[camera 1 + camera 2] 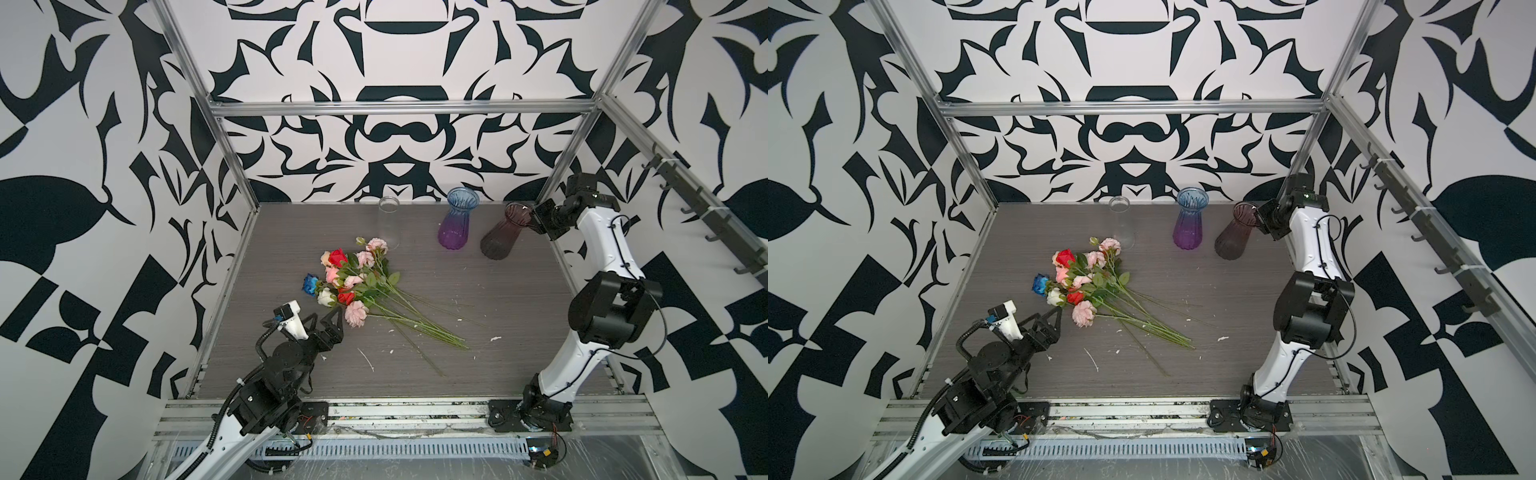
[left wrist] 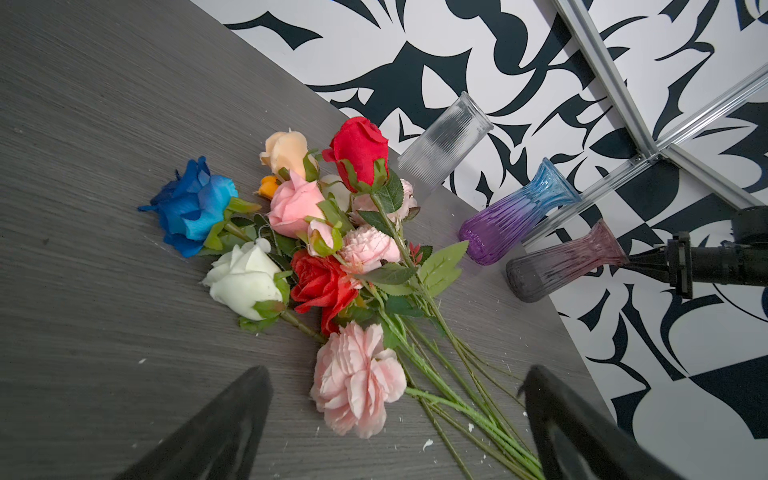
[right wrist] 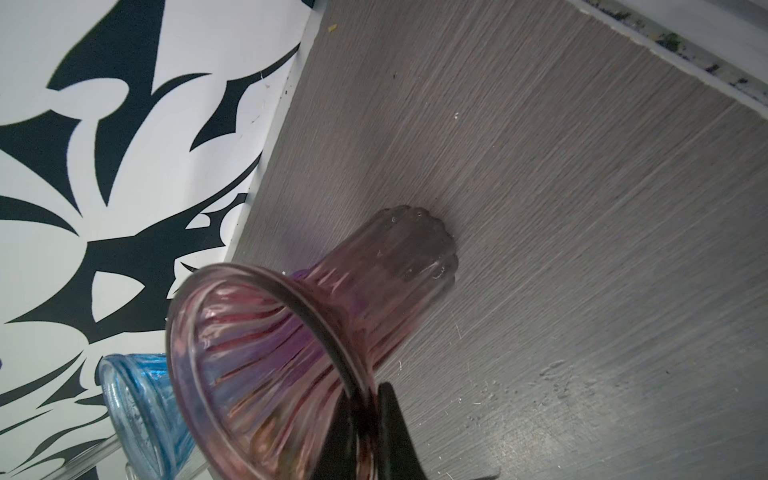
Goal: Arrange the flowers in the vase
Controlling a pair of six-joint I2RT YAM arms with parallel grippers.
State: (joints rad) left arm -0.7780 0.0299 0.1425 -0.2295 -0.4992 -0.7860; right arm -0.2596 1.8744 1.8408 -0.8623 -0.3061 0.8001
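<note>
The flowers (image 1: 353, 282) (image 1: 1088, 282) lie in a loose bunch on the grey table, blooms toward the left and green stems fanning toward the front right. In the left wrist view the flowers (image 2: 332, 257) show red, pink, white, peach, orange and blue heads. My left gripper (image 1: 326, 316) (image 1: 1046, 316) (image 2: 397, 374) is open just short of a pink ruffled bloom (image 2: 357, 382), touching nothing. A plum ribbed glass vase (image 1: 500, 237) (image 1: 1233, 239) (image 3: 374, 282) leans at the back right. My right gripper (image 1: 530, 216) (image 3: 370, 399) is shut on its rim, one finger inside and one outside.
A blue-to-purple vase (image 1: 457, 224) (image 2: 511, 220) stands upright just left of the plum one. A clear glass vase (image 1: 389, 224) (image 2: 444, 141) stands behind the bunch. Aluminium frame posts (image 1: 232, 166) and patterned walls close in the table (image 1: 519, 311). White flecks dot its front part.
</note>
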